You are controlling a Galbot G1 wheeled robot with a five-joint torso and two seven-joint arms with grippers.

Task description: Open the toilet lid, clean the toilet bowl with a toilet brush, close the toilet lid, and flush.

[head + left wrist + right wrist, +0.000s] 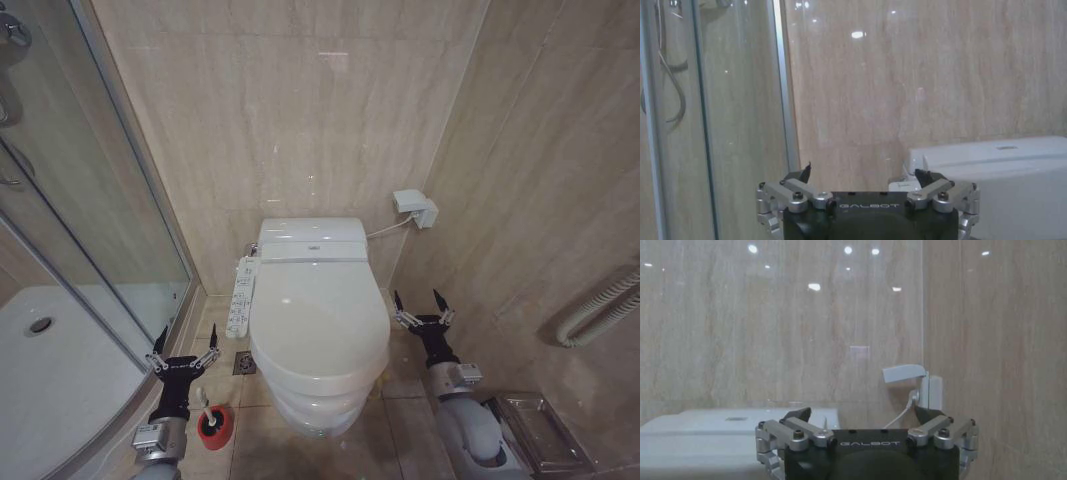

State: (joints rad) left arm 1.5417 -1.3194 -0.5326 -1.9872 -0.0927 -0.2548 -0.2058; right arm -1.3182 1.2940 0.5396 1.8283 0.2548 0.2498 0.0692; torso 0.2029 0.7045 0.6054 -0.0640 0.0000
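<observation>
Toilet lid point(318, 310) lay shut at centre. Left pincer point(185, 343) hung spread at 8 o'clock, right pincer point(421, 305) spread at 4. Toilet brush point(212, 422), apparently in its red cup, stood at 7 on floor.

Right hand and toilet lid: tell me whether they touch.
Apart. The head view shows the right hand, fingers open, hovering beside the closed toilet lid, with floor visible between them.
</observation>
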